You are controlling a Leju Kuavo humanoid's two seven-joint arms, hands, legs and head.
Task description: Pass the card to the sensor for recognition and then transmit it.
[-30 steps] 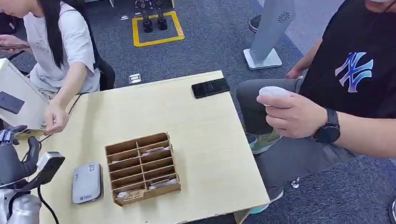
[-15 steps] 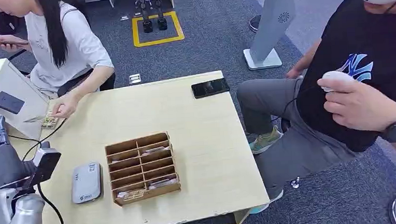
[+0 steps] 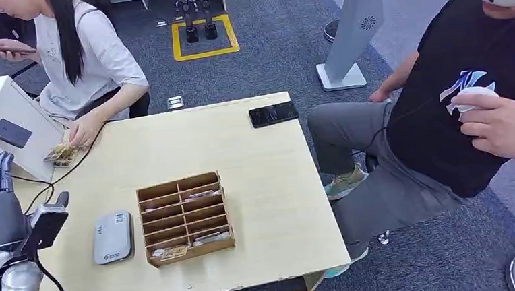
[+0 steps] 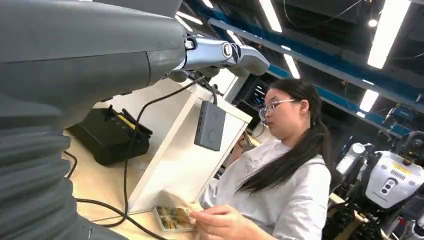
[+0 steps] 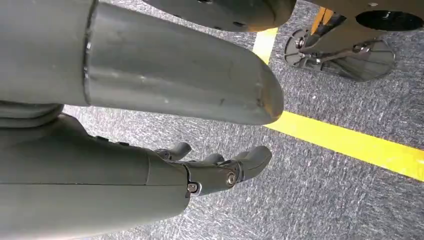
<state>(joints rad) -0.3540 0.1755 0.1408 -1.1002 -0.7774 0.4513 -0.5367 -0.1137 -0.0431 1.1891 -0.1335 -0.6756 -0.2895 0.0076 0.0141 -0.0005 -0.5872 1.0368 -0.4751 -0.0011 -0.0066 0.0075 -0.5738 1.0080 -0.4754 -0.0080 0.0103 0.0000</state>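
Cards (image 3: pixel 192 239) are stored on edge in the slotted rack (image 3: pixel 186 219) mid-tabletop; thin, stiff and slippery, one is best pinched by its top edge. Left robot hand (image 3: pixel 0 202) is spread and empty at the near left; right robot hand (image 5: pixel 220 167) hangs loosely open.

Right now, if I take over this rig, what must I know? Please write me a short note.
Left hand: open, raised at the table's left edge, holds no card.
Right hand: open, hangs over the floor, holds nothing.
Things: the rack with cards stands mid-table; the grey device, probably the sensor, lies flat just left of it. A person's hand rests by a tray of cards at the far left.
Done: no card is in hand, so no cycle is open.
Left: probably take a card from the rack, show it to the sensor, pass it to the person.
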